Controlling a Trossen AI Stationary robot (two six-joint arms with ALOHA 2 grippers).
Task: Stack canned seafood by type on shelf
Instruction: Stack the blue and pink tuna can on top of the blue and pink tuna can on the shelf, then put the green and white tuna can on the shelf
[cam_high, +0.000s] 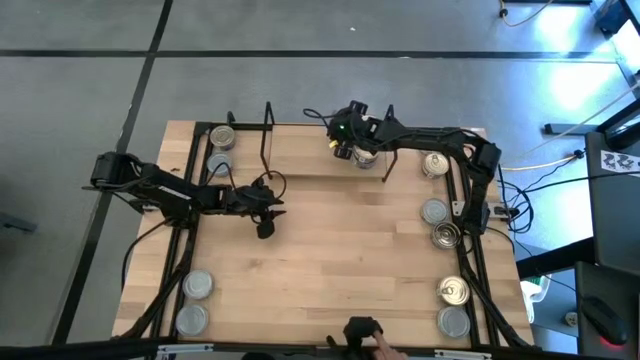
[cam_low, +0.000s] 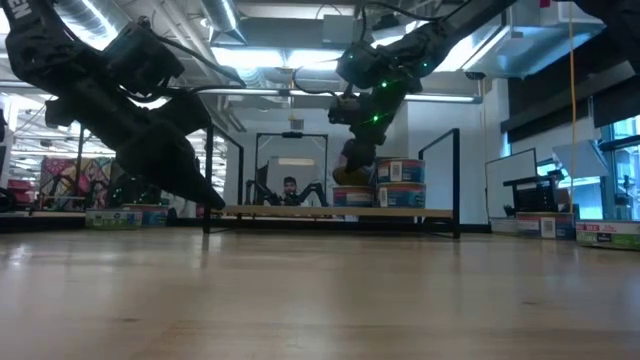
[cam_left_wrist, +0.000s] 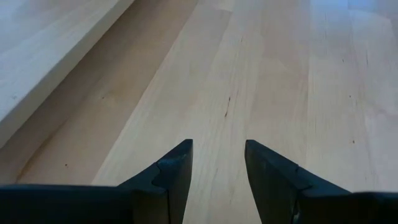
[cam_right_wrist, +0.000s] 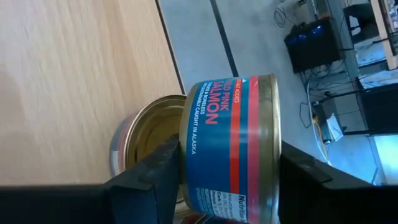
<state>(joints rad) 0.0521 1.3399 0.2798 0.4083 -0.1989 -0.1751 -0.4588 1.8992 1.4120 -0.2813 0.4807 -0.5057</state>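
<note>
While a salmon can (cam_right_wrist: 233, 146) is clasped sideways between the right gripper's (cam_high: 352, 143) jaws above the shelf (cam_high: 310, 150) at the table's far edge, its rigid, smooth body is squeezed from rim to rim. The left gripper (cam_left_wrist: 217, 177) hovers part-open, empty.

The middle of the table (cam_high: 330, 240) lies bare, while cans (cam_high: 445, 235) along both edges and the shelf (cam_high: 310, 150) at the far side block passage.
</note>
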